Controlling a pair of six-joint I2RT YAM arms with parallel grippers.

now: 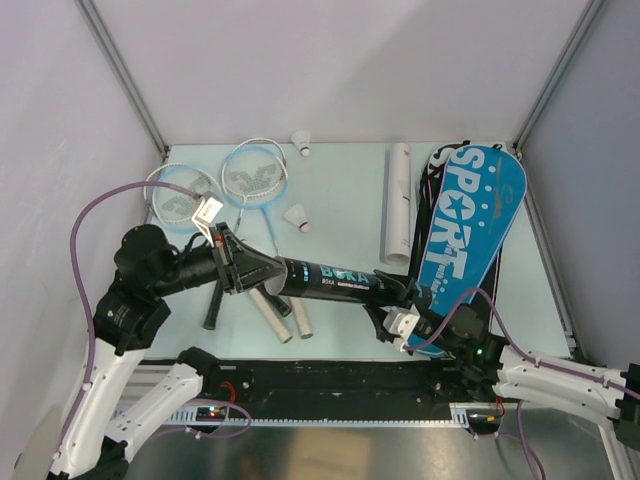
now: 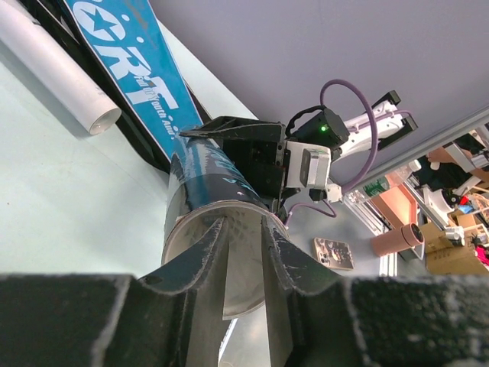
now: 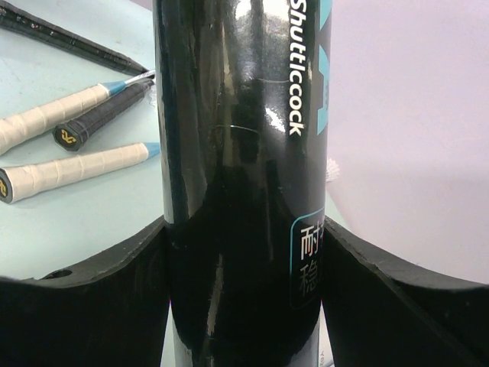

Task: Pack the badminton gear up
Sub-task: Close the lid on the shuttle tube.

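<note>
A long black tube [image 1: 325, 280] hangs tilted, its left end higher, above the table's front between both grippers. My right gripper [image 1: 400, 298] is shut round its right end, one finger on each side [image 3: 244, 229] of the tube [image 3: 237, 115]. My left gripper [image 1: 250, 270] is at the tube's left end. In the left wrist view its fingers stand a narrow gap apart [image 2: 244, 222] at the pale round mouth of the tube [image 2: 199, 168], with nothing between them. Two pale-blue rackets [image 1: 255, 172] [image 1: 180, 200] lie at the back left, handles [image 1: 285, 318] towards the front. Two shuttlecocks [image 1: 302, 142] [image 1: 297, 217] lie on the table.
A white tube [image 1: 398, 200] lies at the back right beside a blue racket bag [image 1: 465, 230] marked SPORT. Three racket handles [image 3: 76, 164] lie under the black tube. Grey walls close in the table at the left, back and right.
</note>
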